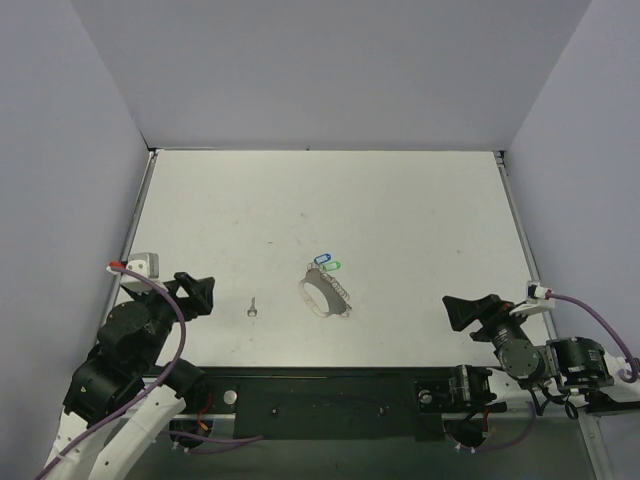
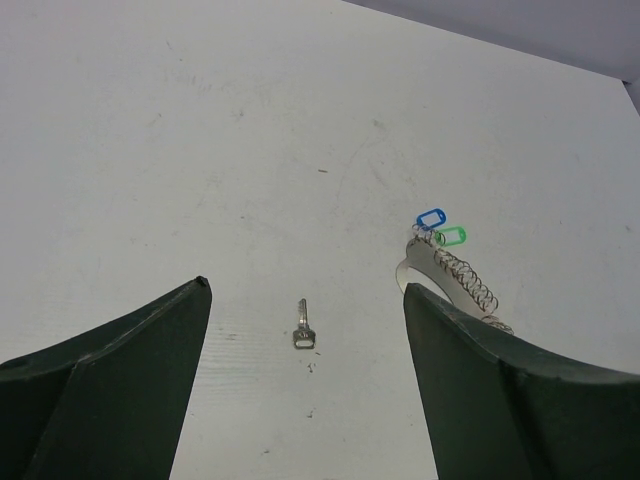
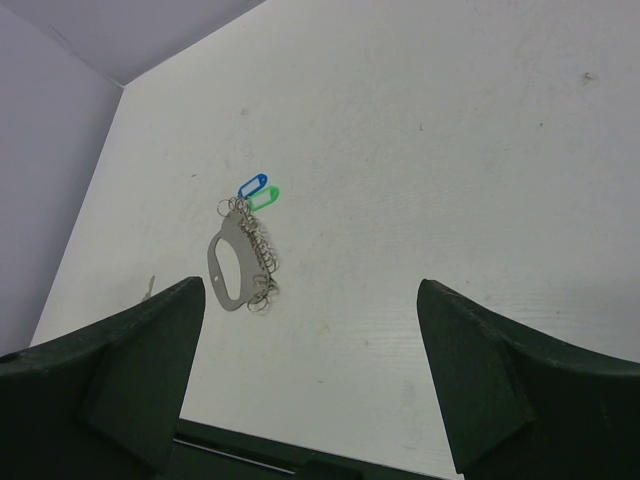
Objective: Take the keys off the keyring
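Note:
The keyring is a silver oval loop with several small rings along one side and a blue tag and a green tag at its far end. It lies flat mid-table and also shows in the left wrist view and in the right wrist view. One tiny silver key lies loose on the table left of the loop; it lies between and ahead of the left fingers. My left gripper is open and empty, left of the key. My right gripper is open and empty, right of the keyring.
Purple walls enclose the white table on the left, back and right. A black rail with the arm bases runs along the near edge. A cable loops by the right arm.

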Controlling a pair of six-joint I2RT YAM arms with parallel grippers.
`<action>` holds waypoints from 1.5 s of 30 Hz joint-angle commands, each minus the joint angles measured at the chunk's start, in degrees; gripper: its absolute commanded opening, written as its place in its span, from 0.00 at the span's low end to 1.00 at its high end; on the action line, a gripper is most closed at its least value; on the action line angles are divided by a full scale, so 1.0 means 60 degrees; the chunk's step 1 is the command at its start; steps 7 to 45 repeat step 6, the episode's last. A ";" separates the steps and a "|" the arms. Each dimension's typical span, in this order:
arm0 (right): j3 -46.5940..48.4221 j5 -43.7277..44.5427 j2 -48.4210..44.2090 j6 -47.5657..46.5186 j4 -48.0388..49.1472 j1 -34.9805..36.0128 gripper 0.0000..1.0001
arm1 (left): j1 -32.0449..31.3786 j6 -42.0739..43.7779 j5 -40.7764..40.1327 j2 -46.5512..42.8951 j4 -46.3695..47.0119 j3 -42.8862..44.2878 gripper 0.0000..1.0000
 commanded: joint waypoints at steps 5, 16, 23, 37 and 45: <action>0.0079 0.0193 -0.0536 -0.0196 0.0001 0.0274 0.81 | 0.0067 0.0119 0.0100 0.0040 0.0494 -0.0010 0.88; 0.0079 0.0178 -0.0536 -0.0181 0.0001 0.0260 0.82 | 0.0067 0.0133 0.0114 0.0055 0.0494 -0.0010 0.88; 0.0079 0.0178 -0.0536 -0.0181 0.0001 0.0260 0.82 | 0.0067 0.0133 0.0114 0.0055 0.0494 -0.0010 0.88; 0.0079 0.0178 -0.0536 -0.0181 0.0001 0.0260 0.82 | 0.0067 0.0133 0.0114 0.0055 0.0494 -0.0010 0.88; 0.0079 0.0178 -0.0536 -0.0181 0.0001 0.0260 0.82 | 0.0067 0.0133 0.0114 0.0055 0.0494 -0.0010 0.88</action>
